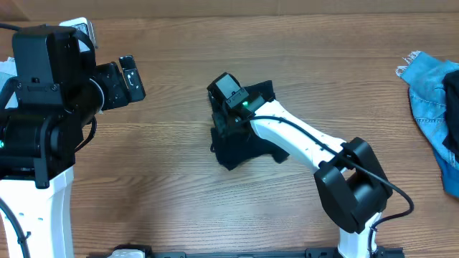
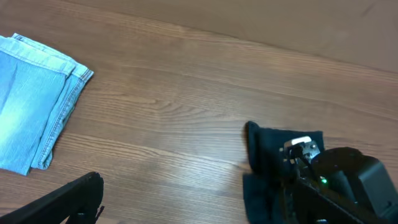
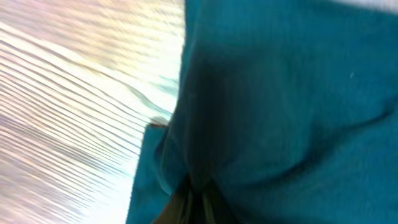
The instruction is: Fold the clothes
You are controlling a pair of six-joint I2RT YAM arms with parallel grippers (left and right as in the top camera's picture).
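Note:
The dark navy garment [image 1: 240,147] lies bunched in the middle of the table, also seen in the left wrist view [image 2: 270,162]. My right gripper [image 1: 226,120] is down on its left part. In the right wrist view the fabric [image 3: 280,93] fills most of the picture, and the right gripper [image 3: 198,202] is shut on a pinched fold of it. My left gripper [image 1: 133,80] hangs open above bare table at the left, well away from the garment, with only one of its fingers [image 2: 71,198] showing. A folded pale blue denim piece [image 2: 31,118] lies flat on the wood. A brighter blue denim piece [image 1: 434,107] lies at the table's right edge.
The wooden table [image 1: 172,179] is bare between the left arm and the navy garment. The right arm's white link [image 1: 301,140] crosses over the garment's right side. The left arm stands at the left edge.

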